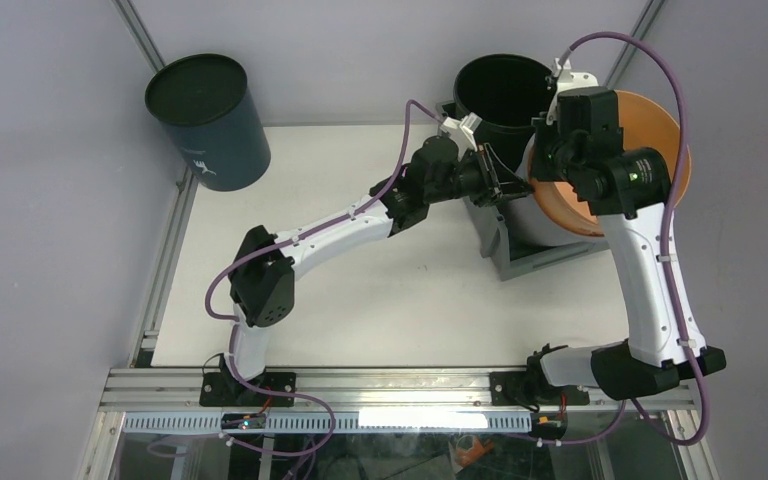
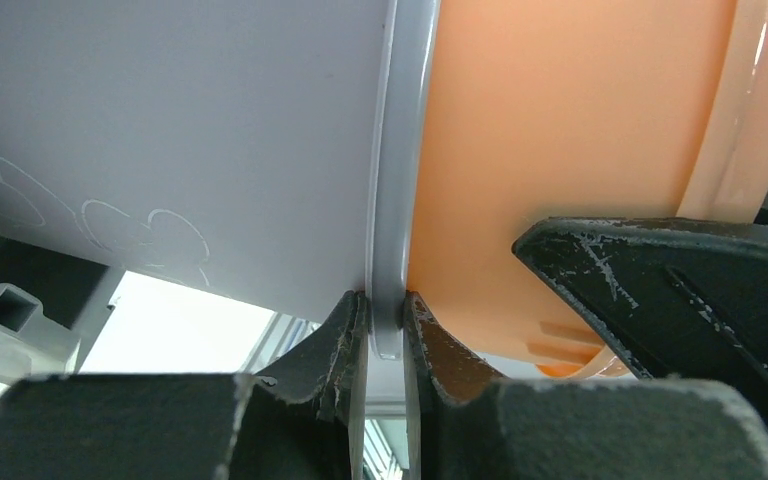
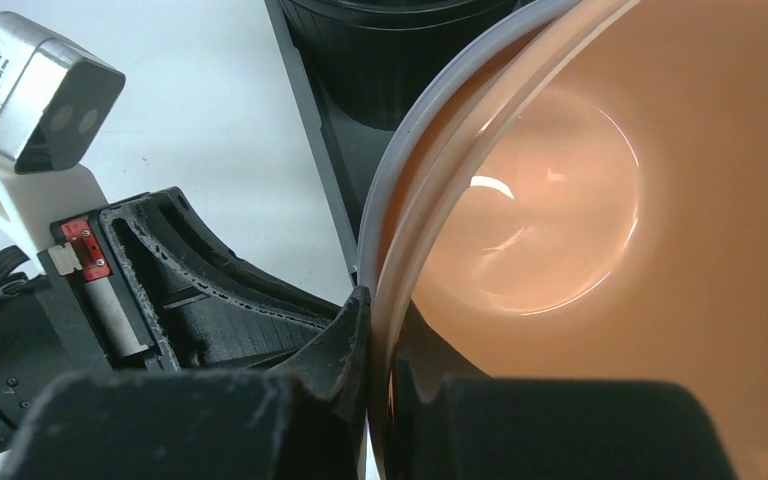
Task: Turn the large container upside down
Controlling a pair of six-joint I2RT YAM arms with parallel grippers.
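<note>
The left tool (image 2: 385, 318) clamped the pale grey bucket (image 2: 160, 140) by its rim; the right tool (image 3: 380, 335) clamped the nested orange bucket (image 3: 580, 200). The large container (image 1: 508, 250), near the desk's (image 1: 360, 300) far right corner, held both (probably the emptying step); the next move called for lifting them clear.

- Top view: bright, even, diffuse light. White desk (image 1: 380, 300) close to clipping, barely any shadow on it.
- Light strip (image 1: 420, 420) at the near edge is blown out.
- Left wrist: pale grey bucket (image 2: 160, 130) flatly lit, no glare. Left fingers (image 2: 335, 340) dark and soft this close. Desk patch beyond them overexposed.
- Right wrist: curved glare streaks inside orange bucket (image 3: 560, 200). Right fingers (image 3: 345, 345) underexposed and blurred.
</note>
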